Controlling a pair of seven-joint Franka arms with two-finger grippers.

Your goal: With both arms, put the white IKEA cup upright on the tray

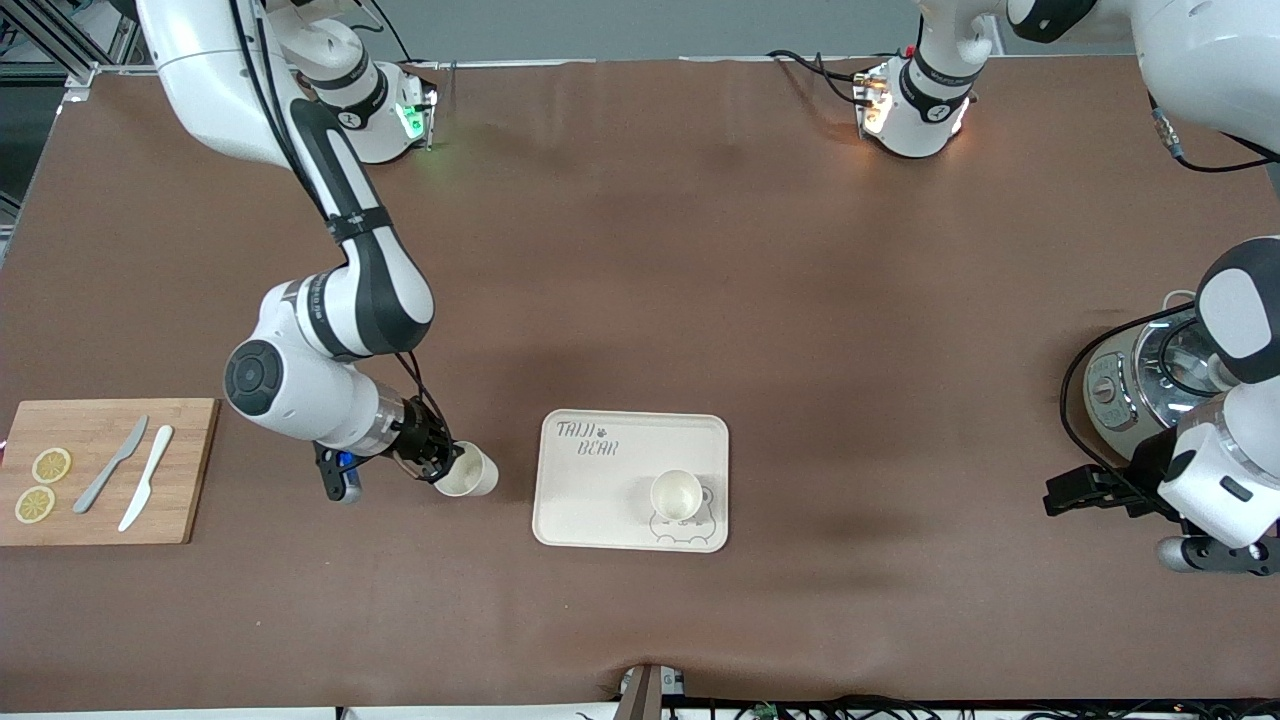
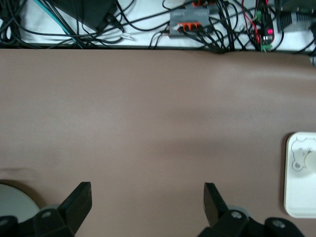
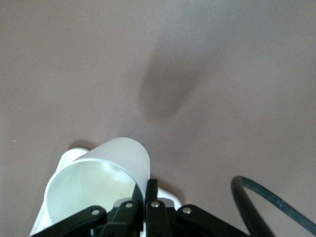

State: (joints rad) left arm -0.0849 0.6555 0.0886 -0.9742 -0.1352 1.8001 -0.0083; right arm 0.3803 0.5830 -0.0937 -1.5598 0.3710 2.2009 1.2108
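My right gripper (image 1: 447, 466) is shut on the rim of a white cup (image 1: 470, 471), one finger inside and one outside. It holds the cup tilted over the bare table, beside the tray toward the right arm's end. In the right wrist view the cup (image 3: 98, 182) fills the space at the gripper (image 3: 147, 190). The cream tray (image 1: 600, 500) with grey lettering carries a second white cup (image 1: 676, 494), upright on the bear drawing. My left gripper (image 1: 1085, 493) is open and empty over the table at the left arm's end, also in its wrist view (image 2: 147, 200). The tray's corner (image 2: 301, 197) shows there.
A wooden cutting board (image 1: 185, 470) with two lemon slices (image 1: 42, 485), a grey knife (image 1: 110, 465) and a white knife (image 1: 146, 478) lies at the right arm's end. A silver cooker (image 1: 1130, 385) stands at the left arm's end. Cables (image 2: 197, 24) run along the table's front edge.
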